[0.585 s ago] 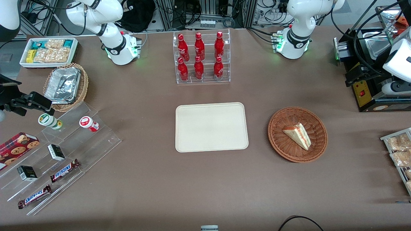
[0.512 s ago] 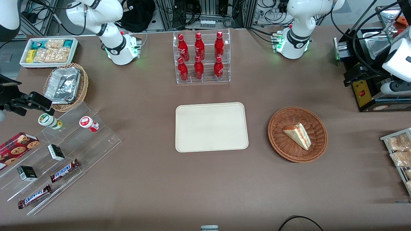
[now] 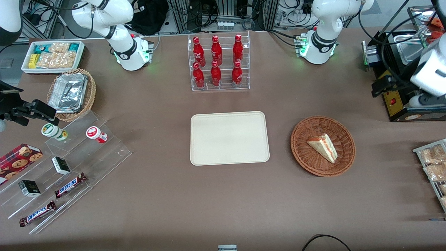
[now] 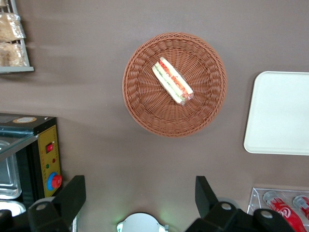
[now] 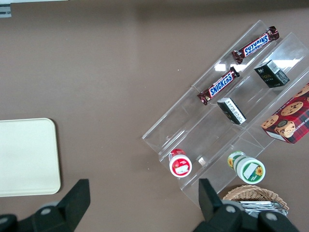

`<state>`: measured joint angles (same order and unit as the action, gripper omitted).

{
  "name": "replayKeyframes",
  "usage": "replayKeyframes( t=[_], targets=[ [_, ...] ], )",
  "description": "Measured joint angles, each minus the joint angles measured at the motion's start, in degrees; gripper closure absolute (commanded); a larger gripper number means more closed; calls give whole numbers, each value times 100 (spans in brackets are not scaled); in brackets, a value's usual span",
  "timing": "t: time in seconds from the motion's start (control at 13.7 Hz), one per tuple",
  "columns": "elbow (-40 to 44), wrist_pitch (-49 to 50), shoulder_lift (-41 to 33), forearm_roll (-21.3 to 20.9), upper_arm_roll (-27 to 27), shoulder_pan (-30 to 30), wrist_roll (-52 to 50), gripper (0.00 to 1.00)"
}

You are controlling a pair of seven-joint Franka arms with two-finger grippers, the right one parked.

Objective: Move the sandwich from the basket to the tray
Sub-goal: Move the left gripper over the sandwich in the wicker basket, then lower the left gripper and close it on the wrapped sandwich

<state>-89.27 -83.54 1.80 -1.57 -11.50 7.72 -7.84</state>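
The sandwich (image 3: 322, 147) is a white triangular wedge with red and green filling, lying in the round reddish-brown basket (image 3: 304, 155). The cream tray (image 3: 229, 138) lies flat and bare beside the basket, toward the parked arm's end. My gripper (image 3: 383, 85) hangs high over the edge of a black machine, farther from the front camera than the basket and toward the working arm's end. In the left wrist view the gripper (image 4: 139, 195) is open wide and holds nothing; the sandwich (image 4: 172, 88), basket (image 4: 140, 63) and tray (image 4: 280, 113) show well away from its fingers.
A clear rack of red bottles (image 3: 218, 62) stands farther from the front camera than the tray. A black machine (image 3: 400, 101) and a rack of snack packets (image 3: 432, 167) sit at the working arm's end. Acrylic shelves with candy bars (image 3: 69, 184) lie at the parked arm's end.
My gripper has shifted a little toward the basket and the table's middle. The sandwich, basket and tray have not moved.
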Motion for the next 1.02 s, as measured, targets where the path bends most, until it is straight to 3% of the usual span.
replayKeyframes(
  t=[0.22,1.02],
  targets=[
    [-640,-1098,303,-2,0,1,-201,0],
    [-3028,-4506,710,6,-414,-4,-3779,0]
  ],
)
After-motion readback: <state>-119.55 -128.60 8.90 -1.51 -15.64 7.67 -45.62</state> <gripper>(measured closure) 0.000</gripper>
